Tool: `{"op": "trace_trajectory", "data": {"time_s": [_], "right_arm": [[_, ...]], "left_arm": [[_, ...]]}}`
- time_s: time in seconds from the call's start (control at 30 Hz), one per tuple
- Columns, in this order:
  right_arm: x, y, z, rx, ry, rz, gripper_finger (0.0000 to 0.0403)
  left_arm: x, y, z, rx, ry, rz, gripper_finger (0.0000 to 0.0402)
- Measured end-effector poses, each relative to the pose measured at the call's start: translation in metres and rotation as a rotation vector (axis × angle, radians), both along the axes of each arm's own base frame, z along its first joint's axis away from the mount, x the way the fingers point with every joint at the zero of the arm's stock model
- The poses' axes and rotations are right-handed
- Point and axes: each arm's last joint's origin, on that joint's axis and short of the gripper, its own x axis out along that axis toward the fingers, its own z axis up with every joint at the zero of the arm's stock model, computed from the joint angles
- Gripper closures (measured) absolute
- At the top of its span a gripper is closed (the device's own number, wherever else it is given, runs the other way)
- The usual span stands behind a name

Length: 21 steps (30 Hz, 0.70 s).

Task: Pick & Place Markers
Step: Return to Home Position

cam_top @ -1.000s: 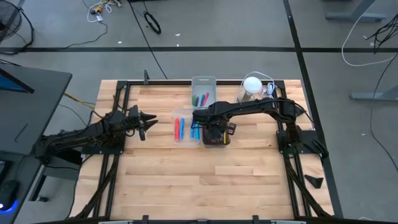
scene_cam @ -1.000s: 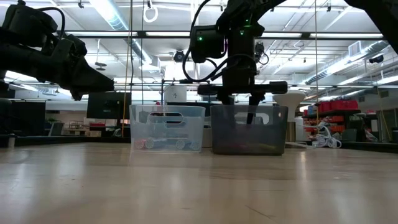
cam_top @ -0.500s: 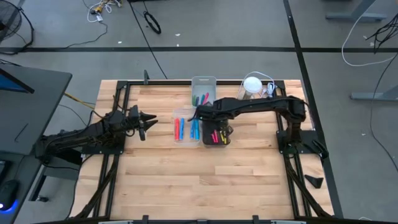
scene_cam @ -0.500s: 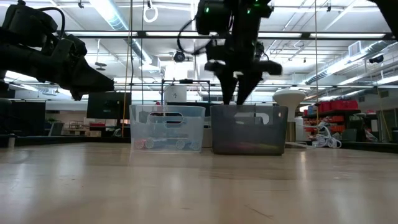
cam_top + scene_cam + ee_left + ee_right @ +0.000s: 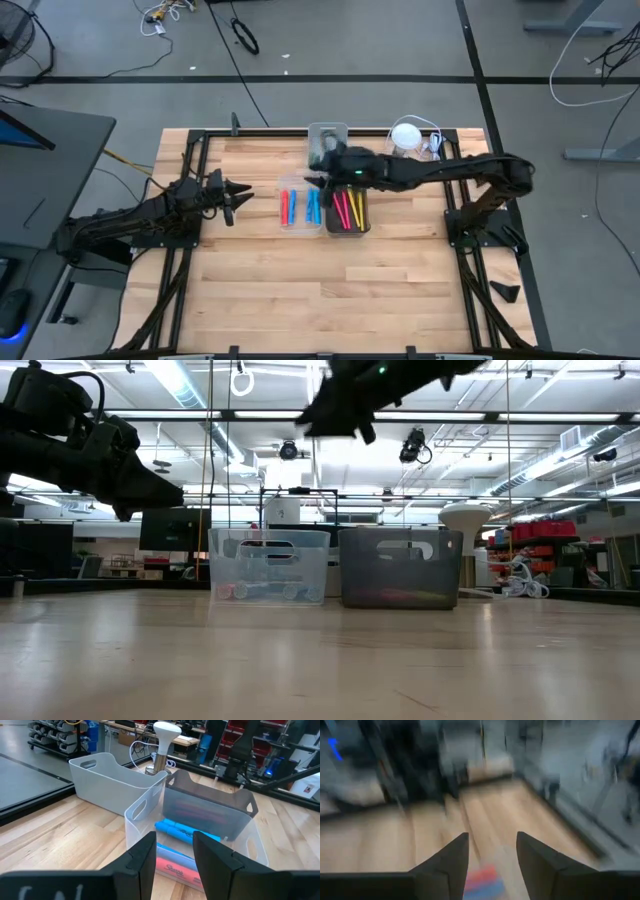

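Red point(image 5: 285, 206) and blue markers point(image 5: 313, 206) lie on the floor of a clear bin point(image 5: 297, 184). Pink and yellow markers point(image 5: 346, 208) lie in the dark bin point(image 5: 366, 212) beside it. My right gripper point(image 5: 316, 166) is open and empty, raised over the near end of a pale grey bin point(image 5: 327, 128) and hiding what that bin holds. It shows blurred at the top of the low view point(image 5: 335, 410). My left gripper point(image 5: 234, 195) is open and empty, above the table left of the clear bin. Its wrist view shows blue markers point(image 5: 185, 831) and a red marker point(image 5: 172, 865).
The three bins stand together at the table's far middle; the pale grey bin point(image 5: 110, 780) is the farthest. A white lamp-like object point(image 5: 405, 136) with a cord stands at the far right. Bare wood lies toward the near edge.
My right gripper has risen out of the dark bin and swung toward the table's far edge and a little left, over the pale grey bin. The pink and yellow markers in the dark bin, hidden under it before, now show. My left arm has kept still.
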Motion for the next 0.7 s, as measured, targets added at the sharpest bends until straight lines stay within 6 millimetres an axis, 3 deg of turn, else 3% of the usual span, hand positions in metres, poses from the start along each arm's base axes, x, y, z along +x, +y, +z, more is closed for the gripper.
{"op": "trace_trajectory", "data": {"time_s": [0.13,0.43,0.7], "right_arm": [[-0.025,0.001,0.002,-0.015,-0.230,-0.010,0.0238],[-0.103,-0.015,-0.039,-0.031,-0.261,-0.105,0.0238],[-0.160,-0.012,-0.078,-0.033,-0.249,-0.142,0.0238]], "left_arm": [[0.000,0.000,0.000,0.000,0.000,0.000,0.0266],[0.000,0.000,0.000,0.000,-0.001,0.000,0.0266],[0.000,0.000,0.000,0.000,-0.001,-0.001,0.0266]]}}
